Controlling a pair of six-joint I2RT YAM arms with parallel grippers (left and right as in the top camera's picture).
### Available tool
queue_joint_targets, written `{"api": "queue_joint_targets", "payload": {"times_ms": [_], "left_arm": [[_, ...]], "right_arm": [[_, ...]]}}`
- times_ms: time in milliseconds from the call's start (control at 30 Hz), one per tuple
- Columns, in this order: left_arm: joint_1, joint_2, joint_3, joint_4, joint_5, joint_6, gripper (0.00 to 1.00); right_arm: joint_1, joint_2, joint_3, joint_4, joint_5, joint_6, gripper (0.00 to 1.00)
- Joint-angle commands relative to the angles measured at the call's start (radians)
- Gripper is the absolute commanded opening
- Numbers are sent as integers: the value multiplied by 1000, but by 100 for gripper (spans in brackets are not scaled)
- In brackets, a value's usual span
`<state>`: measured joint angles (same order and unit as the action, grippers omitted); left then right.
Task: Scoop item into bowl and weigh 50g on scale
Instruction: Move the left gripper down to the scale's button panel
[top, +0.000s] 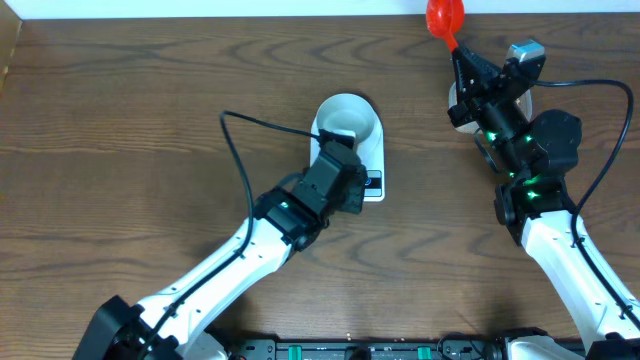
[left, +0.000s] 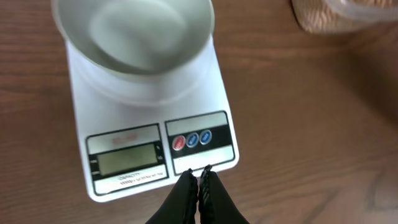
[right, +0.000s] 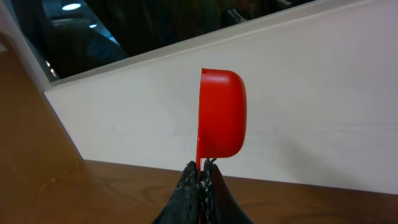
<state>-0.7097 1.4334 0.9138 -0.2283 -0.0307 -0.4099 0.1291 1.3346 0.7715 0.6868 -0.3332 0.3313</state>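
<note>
Bowl (left: 134, 31) is set on scale (left: 208, 102), empty; nothing scooped yet. L claw (left: 199, 180) closed, empty; red scoop (right: 222, 112) gripped by R claw (right: 204, 168).

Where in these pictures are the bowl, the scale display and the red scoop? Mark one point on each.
bowl (left: 134, 31): left wrist view, on its bare inner floor.
scale display (left: 127, 158): left wrist view, middle of the grey screen.
red scoop (right: 222, 115): right wrist view, on the cup's outer side.
</note>
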Motion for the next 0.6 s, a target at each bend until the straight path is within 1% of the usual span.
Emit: {"api": "queue_joint_targets", "payload": {"times_ms": [0, 233, 567], "left_arm": [[-3, 24, 27, -3, -6, 40, 7], [-3, 62, 27, -3, -6, 66, 7], [-3, 63, 27, -3, -5, 91, 7]], "right_arm": [[-5, 1, 21, -14, -9, -14, 1], [-5, 1, 21, -40, -9, -14, 1], [-5, 1, 21, -41, 2, -15, 1]]}}
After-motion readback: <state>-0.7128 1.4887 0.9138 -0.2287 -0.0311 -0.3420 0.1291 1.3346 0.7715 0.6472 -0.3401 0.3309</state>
